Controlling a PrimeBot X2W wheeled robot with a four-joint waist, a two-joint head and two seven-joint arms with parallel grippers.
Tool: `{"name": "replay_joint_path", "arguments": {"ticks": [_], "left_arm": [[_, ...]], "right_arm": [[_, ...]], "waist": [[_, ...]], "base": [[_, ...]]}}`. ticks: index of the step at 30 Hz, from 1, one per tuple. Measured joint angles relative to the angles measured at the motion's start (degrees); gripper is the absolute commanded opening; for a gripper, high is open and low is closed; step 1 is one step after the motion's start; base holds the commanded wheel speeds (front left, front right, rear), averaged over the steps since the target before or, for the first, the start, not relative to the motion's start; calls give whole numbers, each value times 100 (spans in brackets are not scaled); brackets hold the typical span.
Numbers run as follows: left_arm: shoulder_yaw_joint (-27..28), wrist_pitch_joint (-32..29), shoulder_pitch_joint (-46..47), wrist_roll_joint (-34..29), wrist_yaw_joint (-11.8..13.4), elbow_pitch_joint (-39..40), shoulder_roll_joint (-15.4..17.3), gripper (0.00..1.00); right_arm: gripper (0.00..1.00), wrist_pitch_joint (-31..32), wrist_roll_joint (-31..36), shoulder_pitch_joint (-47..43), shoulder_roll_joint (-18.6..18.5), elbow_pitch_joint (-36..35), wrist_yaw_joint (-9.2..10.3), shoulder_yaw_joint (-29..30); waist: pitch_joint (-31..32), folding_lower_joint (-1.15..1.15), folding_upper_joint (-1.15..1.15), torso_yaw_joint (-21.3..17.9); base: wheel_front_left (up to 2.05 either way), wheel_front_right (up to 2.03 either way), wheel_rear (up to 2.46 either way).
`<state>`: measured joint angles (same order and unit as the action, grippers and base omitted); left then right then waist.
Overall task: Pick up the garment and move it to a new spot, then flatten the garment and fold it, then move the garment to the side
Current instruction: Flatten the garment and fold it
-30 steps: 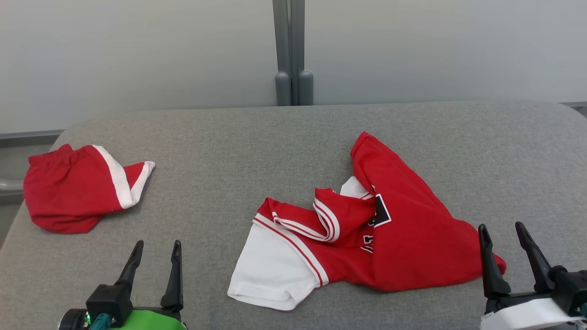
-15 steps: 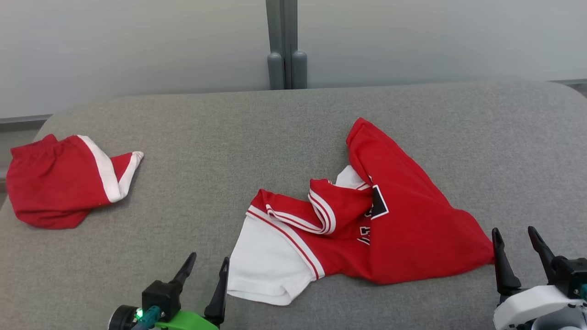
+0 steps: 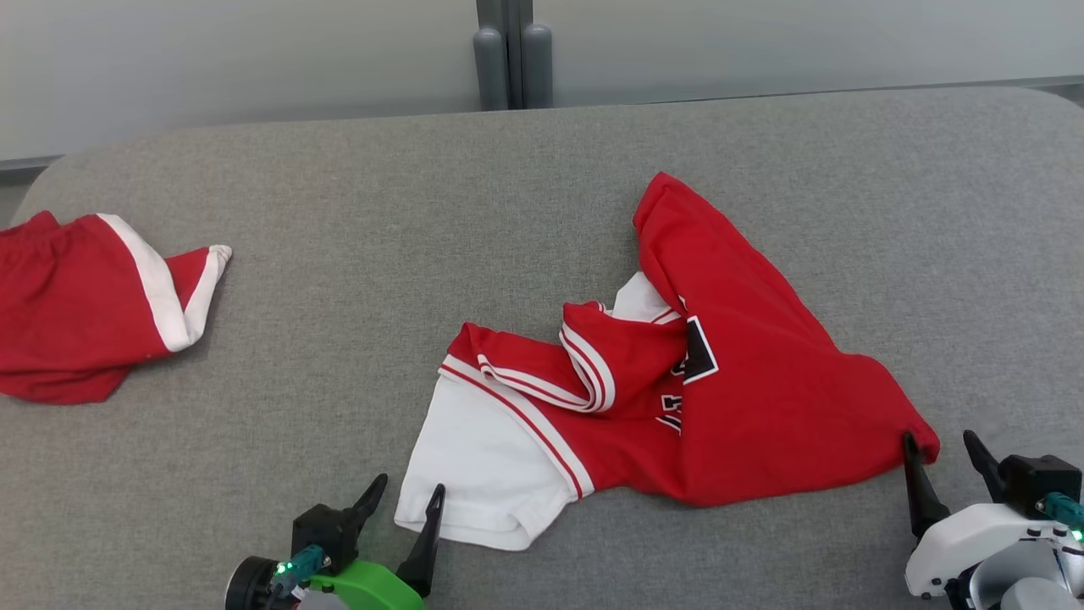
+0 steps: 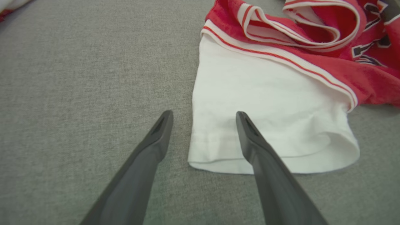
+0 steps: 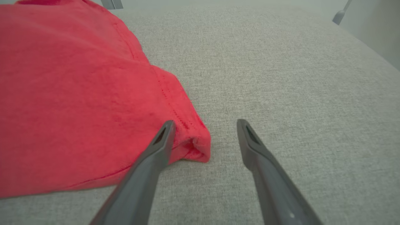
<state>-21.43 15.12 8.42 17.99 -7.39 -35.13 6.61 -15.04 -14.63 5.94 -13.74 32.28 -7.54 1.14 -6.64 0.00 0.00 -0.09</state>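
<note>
A crumpled red jersey with a white sleeve, the garment (image 3: 745,398), lies on the grey padded table (image 3: 542,169) right of centre. My left gripper (image 3: 408,493) stands open at the white sleeve's near left corner; in the left wrist view the sleeve (image 4: 262,125) has its hem corner between the fingers of the left gripper (image 4: 203,114). My right gripper (image 3: 942,442) is open at the garment's red right corner. In the right wrist view that red corner (image 5: 187,137) lies between the fingers of the right gripper (image 5: 204,123), against the left one.
A second red piece with a white stripe (image 3: 76,305) lies at the table's far left edge. A grey post (image 3: 506,51) stands behind the table against a pale wall. Bare grey cloth stretches across the back and right of the table.
The camera has tilted down, shifting the whole picture. My left gripper has moved right to the white sleeve's corner. My right gripper has closed in on the red corner.
</note>
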Motion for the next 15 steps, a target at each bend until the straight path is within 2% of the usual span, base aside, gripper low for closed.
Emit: {"name": "replay_joint_path", "arguments": {"ticks": [11,12,13,14,15], "left_arm": [[-301,30,283,310,0,-578,-53,100],[-358,42,309,358,2,-626,-54,100],[-399,52,329,392,3,-656,-52,82],[-454,59,360,445,3,-713,-51,31],[-504,59,391,499,8,-753,-49,0]], "right_arm": [[100,-3,-260,272,74,589,0,-409],[89,-11,-313,316,79,650,0,-456],[46,-20,-350,349,81,691,0,-488],[10,-20,-404,397,81,748,0,-536],[0,-20,-463,438,76,798,0,-592]], "waist": [[-190,0,0,-20],[-195,0,0,-28],[-197,0,0,-35],[-198,0,0,-42],[-195,0,0,-45]], "base": [[0,0,0],[0,0,0],[0,0,0],[0,0,0],[0,0,0]]}}
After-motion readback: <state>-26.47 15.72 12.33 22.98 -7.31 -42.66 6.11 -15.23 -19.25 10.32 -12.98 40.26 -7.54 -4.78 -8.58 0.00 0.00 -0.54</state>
